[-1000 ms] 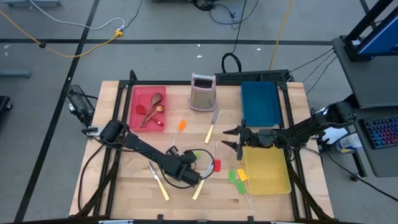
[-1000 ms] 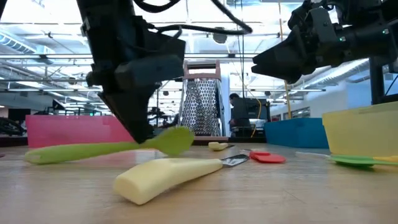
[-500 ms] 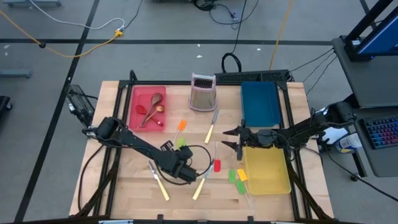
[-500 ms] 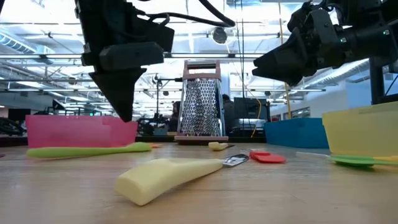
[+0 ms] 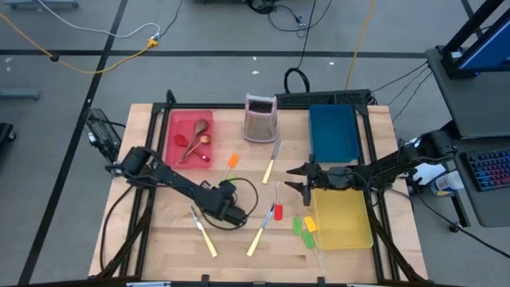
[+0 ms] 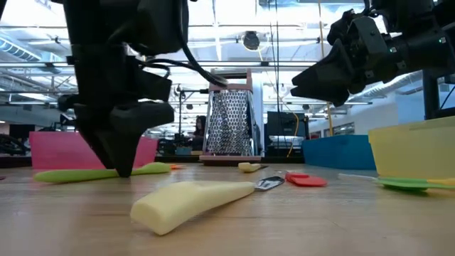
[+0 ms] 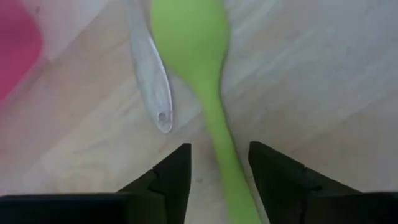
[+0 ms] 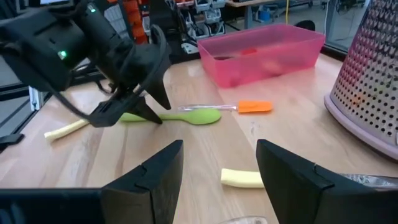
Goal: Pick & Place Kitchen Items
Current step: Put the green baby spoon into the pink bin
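Observation:
A green spoon (image 7: 189, 37) lies flat on the wooden table left of its middle, its bowl beside the clear handle of an orange-headed spatula (image 8: 252, 107). My left gripper (image 7: 219, 180) points steeply down, open, low over the spoon. One finger stands on each side of the handle (image 7: 227, 165), and no touch shows. My right gripper (image 5: 293, 179) hangs open above the table by the yellow tray's far left corner, nothing between its fingers. Cream-handled knives (image 5: 203, 235) and red, green and yellow spatulas (image 5: 299, 226) lie scattered on the table's near half.
A red tray (image 5: 190, 137) holding spoons stands far left, a metal box grater (image 5: 260, 119) far centre, a blue tray (image 5: 333, 131) far right and a yellow tray (image 5: 343, 215) near right. A cream knife handle (image 6: 188, 203) lies close to the near edge.
My left gripper held the green spoon with its bowl end raised, carried it toward the table's left and far side, and let go. The spoon now lies flat. The gripper has since opened partway and come down over the handle.

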### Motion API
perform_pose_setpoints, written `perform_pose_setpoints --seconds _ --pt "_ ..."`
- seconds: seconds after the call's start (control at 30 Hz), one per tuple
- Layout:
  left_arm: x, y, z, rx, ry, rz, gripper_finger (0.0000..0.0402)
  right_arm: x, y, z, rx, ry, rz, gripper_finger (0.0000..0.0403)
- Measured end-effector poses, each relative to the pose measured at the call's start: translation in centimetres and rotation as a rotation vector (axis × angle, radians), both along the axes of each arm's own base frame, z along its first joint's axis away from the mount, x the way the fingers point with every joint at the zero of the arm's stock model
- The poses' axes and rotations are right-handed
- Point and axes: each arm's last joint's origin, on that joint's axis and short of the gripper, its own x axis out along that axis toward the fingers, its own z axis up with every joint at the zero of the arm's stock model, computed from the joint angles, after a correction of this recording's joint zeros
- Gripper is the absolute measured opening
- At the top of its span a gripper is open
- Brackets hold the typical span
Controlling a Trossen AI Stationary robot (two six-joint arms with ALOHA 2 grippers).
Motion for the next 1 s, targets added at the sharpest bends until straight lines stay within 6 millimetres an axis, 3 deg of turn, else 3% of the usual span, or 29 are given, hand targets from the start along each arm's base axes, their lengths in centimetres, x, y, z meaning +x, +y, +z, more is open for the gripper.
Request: perform_pose_setpoints --seconds 0.2,0.47,0.6,0.77,1.0 --pt "-0.2 -0.3 -1.0 -0.042 -0.058 0.018 0.0154 0.0 0.0 0.0 0.004 0.0 0.001 0.0197" --pt "-0.4 -1.6 -1.2 -0.018 -0.111 -0.014 0.0019 0.0 0.0 0.0 0.004 0.0 0.001 0.0197" --pt "-0.7 -2.3 -1.1 0.02 -0.146 -0.013 0.0021 0.0 0.0 0.0 0.004 0.0 0.0 0.0197" --pt "-1.2 -3.2 0.7 0.007 -0.222 -0.038 0.0011 0.0 0.0 0.0 -0.004 0.001 0.002 0.0197" --pt "-2.4 -3.7 5.2 0.042 -0.387 -0.06 0.0009 0.0 0.0 0.1 -0.01 -0.006 0.001 0.0196"
